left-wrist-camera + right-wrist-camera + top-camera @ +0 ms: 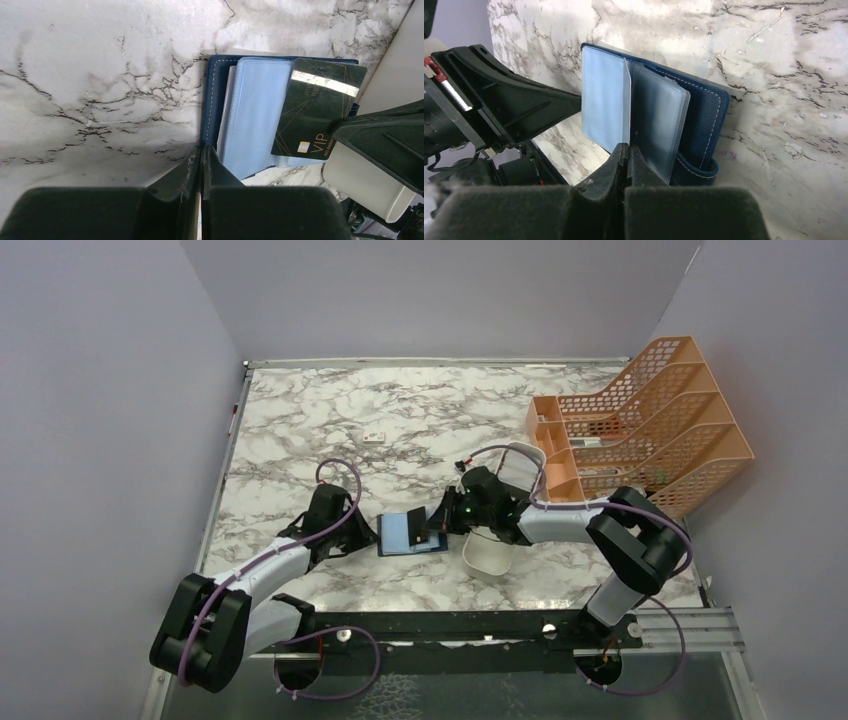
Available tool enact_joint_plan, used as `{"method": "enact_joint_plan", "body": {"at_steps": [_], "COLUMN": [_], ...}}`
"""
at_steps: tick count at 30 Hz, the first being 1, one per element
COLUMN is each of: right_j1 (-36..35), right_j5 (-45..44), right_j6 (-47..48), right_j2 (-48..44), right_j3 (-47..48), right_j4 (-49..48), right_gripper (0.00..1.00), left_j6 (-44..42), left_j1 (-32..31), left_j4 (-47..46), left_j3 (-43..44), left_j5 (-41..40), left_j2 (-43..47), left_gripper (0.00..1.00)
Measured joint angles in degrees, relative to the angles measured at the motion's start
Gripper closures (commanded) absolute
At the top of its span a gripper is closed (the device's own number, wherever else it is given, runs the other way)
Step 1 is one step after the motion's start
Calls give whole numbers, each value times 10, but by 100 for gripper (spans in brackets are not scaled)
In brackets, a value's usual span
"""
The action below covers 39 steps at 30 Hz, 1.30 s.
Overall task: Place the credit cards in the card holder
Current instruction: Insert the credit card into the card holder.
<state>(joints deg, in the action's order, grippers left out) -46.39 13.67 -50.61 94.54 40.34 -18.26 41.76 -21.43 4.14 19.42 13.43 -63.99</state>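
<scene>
The navy card holder point(405, 536) lies open on the marble table, its light blue sleeves up; it also shows in the left wrist view point(255, 110) and the right wrist view point(704, 120). My left gripper point(202, 150) is shut, with its tips on the holder's navy stitched edge point(370, 536). My right gripper point(628, 147) is shut on a dark credit card point(317, 107) marked VIP. It holds the card tilted over the holder's right sleeves. In the right wrist view the card point(628, 100) stands edge-on between two sleeves. No other card is in view.
A long white oblong tray point(487, 552) lies just right of the holder, under my right arm. An orange mesh file rack point(640, 425) stands at the back right. A tiny white block with a red mark point(375, 437) sits further back.
</scene>
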Motion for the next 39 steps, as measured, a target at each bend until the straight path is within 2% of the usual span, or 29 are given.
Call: {"method": "enact_joint_plan", "body": {"at_steps": [14, 39], "right_j1": [-3, -12], "right_j5": [1, -20], "right_j6": [-45, -60], "right_j2": [20, 6], "right_j3": [-6, -32], "right_j4": [-44, -40], "right_gripper": [99, 99], "left_j6": [4, 10], "left_j1": [0, 0], "left_j4": [-12, -13], "left_j3": [-5, -9], "left_j5": [0, 0], "left_j2": [0, 5], "left_gripper": [93, 93]}}
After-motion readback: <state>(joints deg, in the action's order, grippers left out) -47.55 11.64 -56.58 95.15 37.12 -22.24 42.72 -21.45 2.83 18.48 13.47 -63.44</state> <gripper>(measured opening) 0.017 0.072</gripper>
